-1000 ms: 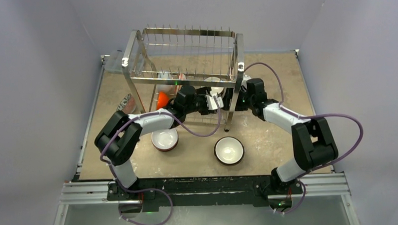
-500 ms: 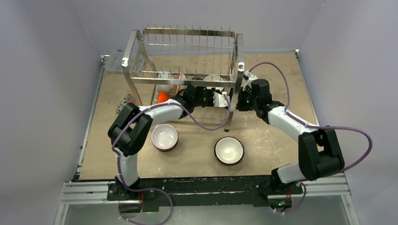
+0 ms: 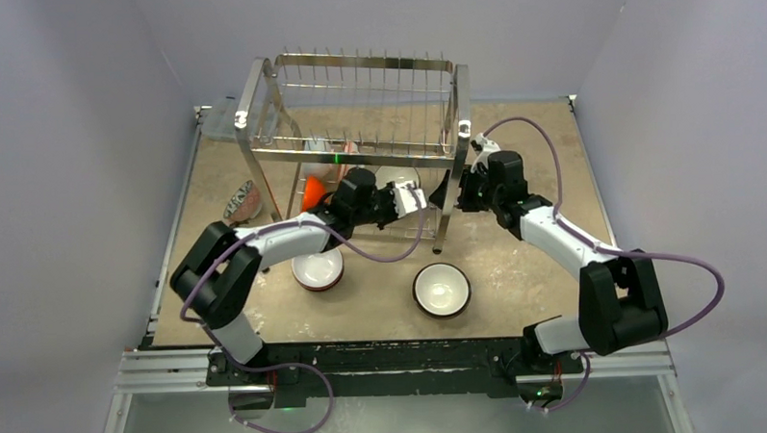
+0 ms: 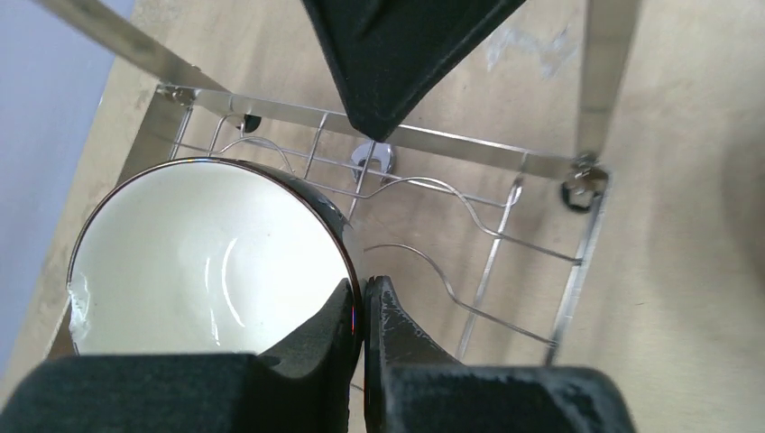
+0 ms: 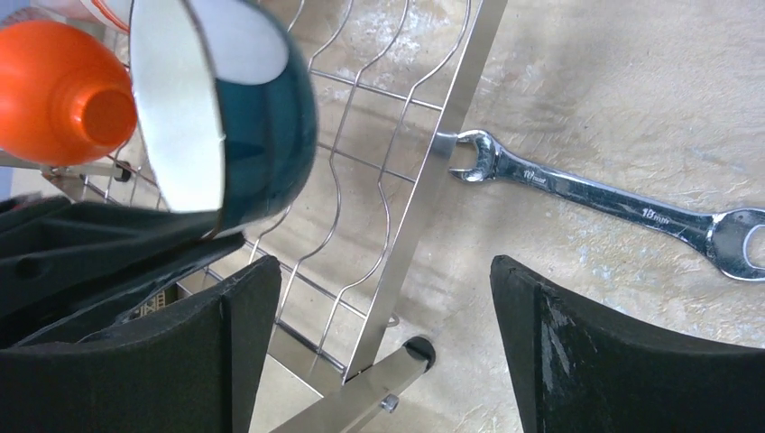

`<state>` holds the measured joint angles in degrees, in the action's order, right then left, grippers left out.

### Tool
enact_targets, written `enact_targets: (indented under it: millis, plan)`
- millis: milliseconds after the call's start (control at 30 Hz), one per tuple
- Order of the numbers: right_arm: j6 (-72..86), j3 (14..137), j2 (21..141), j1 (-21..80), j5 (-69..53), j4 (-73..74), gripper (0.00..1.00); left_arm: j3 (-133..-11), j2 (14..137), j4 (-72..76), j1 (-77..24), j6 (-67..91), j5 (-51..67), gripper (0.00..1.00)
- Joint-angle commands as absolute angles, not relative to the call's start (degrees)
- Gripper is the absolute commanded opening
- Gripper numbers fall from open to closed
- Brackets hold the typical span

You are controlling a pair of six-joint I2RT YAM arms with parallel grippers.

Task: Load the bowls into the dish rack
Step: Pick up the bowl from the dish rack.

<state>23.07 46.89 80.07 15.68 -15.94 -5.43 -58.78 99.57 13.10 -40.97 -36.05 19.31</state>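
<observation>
Non-task stuff: one steel combination wrench [image 5: 595, 194] lying flat on the tabletop [image 3: 536, 269], far right area, only visible from the wrist cams. Open end points left, ring end right, stamped marking on the shank. Tabletop is tan and mottled, with whitish scuffs around the wrench. Clear plastic box [image 3: 220, 119] sits at the far left corner, partly hidden, contents can't tell. Aluminium rail [image 3: 154, 369] runs along the near edge. Grey walls [image 3: 69, 141] left, right and far.
</observation>
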Motion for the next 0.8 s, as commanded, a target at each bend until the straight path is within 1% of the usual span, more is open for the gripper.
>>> enact_targets:
  millis: [0,100,300,367,433,500,633,767]
  plan:
    - [23.84,48.26,77.05,15.43,-16.68,-6.23,0.88,-54.84,90.53,30.15,-41.23,-18.3,18.24,0.0]
    - [24.39,48.25,76.65,15.29,-17.09,-6.78,0.88,-52.85,88.38,31.35,-41.18,-11.0,19.47,0.0]
    - [25.39,48.18,76.19,15.23,-17.6,-7.03,0.91,-47.28,85.43,40.77,-41.22,9.81,19.44,0.0]
    - [25.63,48.0,76.03,15.21,-17.78,-7.08,0.93,-44.91,85.22,45.95,-41.17,16.15,20.2,0.0]
    - [25.95,47.68,75.82,15.22,-18.0,-7.5,0.94,-41.37,85.29,55.2,-41.15,23.76,18.82,0.0]
    - [26.09,47.36,75.57,15.21,-17.73,-7.62,0.95,-39.06,85.86,61.22,-41.19,29.64,16.96,0.0]
    - [26.29,47.05,75.13,15.16,-17.2,-7.79,0.96,-38.7,88.53,66.08,-40.7,37.16,14.91,0.0]
    - [26.43,46.86,74.66,14.88,-16.31,-7.84,0.96,-39.59,94.04,75.94,-37.79,48.98,16.26,0.0]
